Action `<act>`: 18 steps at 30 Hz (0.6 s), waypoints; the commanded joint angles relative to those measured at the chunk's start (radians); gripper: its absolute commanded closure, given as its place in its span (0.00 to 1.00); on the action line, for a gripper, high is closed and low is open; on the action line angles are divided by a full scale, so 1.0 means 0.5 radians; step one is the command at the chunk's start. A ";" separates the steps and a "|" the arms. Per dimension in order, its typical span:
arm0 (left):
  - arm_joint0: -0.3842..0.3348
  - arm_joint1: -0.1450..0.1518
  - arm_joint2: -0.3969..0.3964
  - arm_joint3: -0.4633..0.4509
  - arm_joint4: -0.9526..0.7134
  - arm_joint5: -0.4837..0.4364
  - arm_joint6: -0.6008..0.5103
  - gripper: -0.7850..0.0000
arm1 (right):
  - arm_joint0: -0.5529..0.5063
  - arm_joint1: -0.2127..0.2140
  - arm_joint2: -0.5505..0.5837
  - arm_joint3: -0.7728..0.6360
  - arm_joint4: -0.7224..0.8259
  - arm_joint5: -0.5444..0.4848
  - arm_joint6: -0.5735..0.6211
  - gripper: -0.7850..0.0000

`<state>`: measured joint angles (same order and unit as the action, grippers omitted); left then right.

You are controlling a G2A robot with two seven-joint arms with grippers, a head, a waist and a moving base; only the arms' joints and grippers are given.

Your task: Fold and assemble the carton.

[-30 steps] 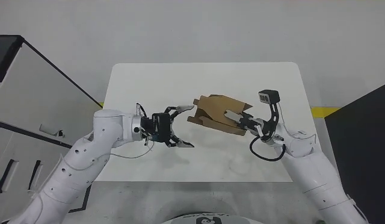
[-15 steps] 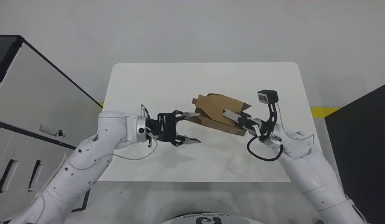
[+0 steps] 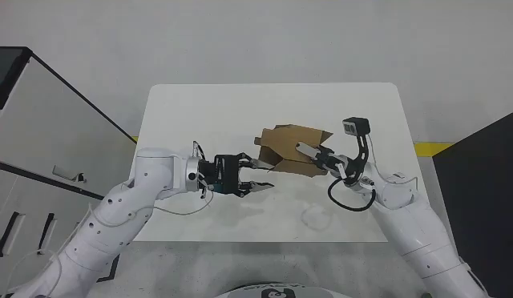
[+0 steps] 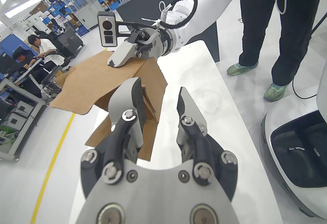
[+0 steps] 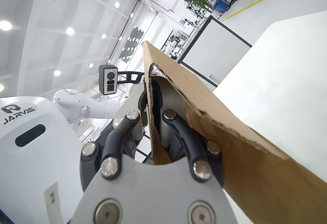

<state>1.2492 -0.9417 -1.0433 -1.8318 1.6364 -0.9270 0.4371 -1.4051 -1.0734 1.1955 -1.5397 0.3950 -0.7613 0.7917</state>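
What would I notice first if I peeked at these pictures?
The brown, half-folded cardboard carton in the middle of the white table catches your eye first. The robot's right hand is pinching one of its panels, with the cardboard squeezed between the fingers. The left hand hovers partly open close to the carton's other end.
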 commanded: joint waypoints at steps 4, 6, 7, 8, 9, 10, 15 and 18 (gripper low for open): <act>-0.030 -0.010 0.054 0.005 0.003 -0.005 0.012 0.60 | 0.010 -0.004 -0.015 0.009 0.002 0.005 0.000 1.00; -0.043 -0.014 0.074 0.012 0.003 -0.007 0.014 0.61 | 0.013 -0.005 -0.019 0.016 0.003 0.006 -0.003 1.00; -0.050 -0.016 0.083 0.014 0.001 -0.008 0.017 0.61 | 0.013 -0.005 -0.021 0.018 0.002 0.007 -0.004 1.00; -0.057 -0.018 0.092 0.018 0.002 -0.009 0.019 0.62 | 0.014 -0.006 -0.025 0.019 0.002 0.007 -0.003 1.00; -0.063 -0.020 0.102 0.022 0.003 -0.011 0.019 0.61 | 0.015 -0.007 -0.028 0.021 0.003 0.009 -0.005 1.00; -0.070 -0.021 0.111 0.024 0.004 -0.011 0.020 0.62 | 0.016 -0.008 -0.032 0.021 0.003 0.009 -0.003 1.00; -0.101 -0.032 0.156 0.049 0.002 -0.006 0.025 0.61 | 0.019 -0.011 -0.051 0.024 0.013 0.008 0.006 1.00; -0.119 -0.039 0.183 0.069 0.001 -0.004 0.028 0.61 | 0.021 -0.013 -0.060 0.029 0.024 0.009 0.014 1.00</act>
<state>1.1929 -0.9600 -0.9568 -1.8018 1.6366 -0.9301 0.4508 -1.3948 -1.0796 1.1668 -1.5263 0.4046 -0.7574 0.7973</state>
